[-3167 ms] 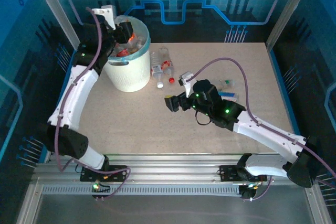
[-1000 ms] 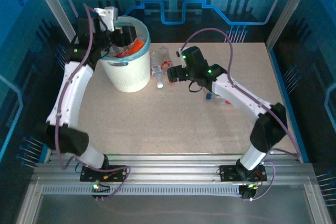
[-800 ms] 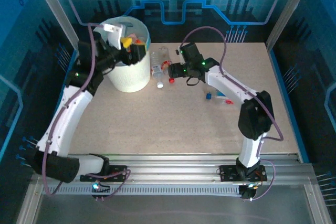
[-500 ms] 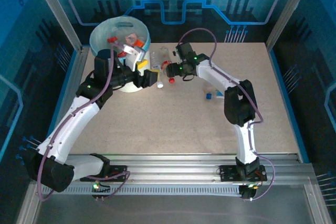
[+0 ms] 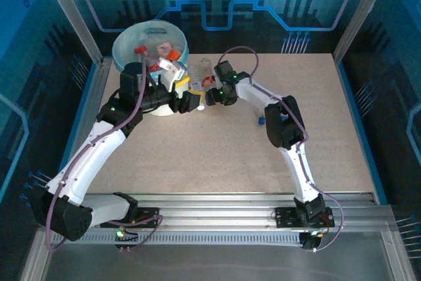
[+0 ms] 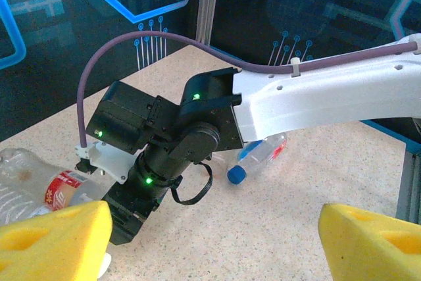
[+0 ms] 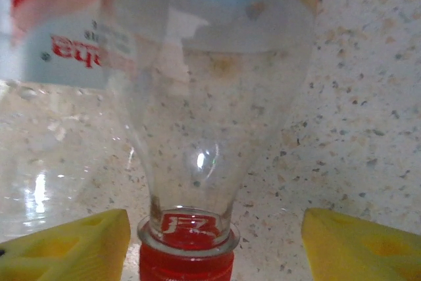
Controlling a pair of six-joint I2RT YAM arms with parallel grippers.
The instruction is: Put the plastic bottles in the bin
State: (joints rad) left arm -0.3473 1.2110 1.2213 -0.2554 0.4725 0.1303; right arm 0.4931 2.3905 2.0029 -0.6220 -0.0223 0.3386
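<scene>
Two clear plastic bottles lie on the table just right of the bin, which holds several bottles. My right gripper is down at their cap ends. In the right wrist view its yellow pads stand on either side of a red-capped bottle, with a gap at the right pad. It is open. My left gripper hovers high beside it, open and empty, with its yellow pads wide apart. A red-labelled bottle lies just past the left pad.
A blue-capped bottle lies on the table under the right arm's forearm. The right arm's black wrist sits close in front of my left gripper. The bin stands at the table's back left corner.
The left arm swung from over the bin to its front edge near the bottles. The right gripper slid left onto the red-capped bottle's neck and its jaws narrowed.
</scene>
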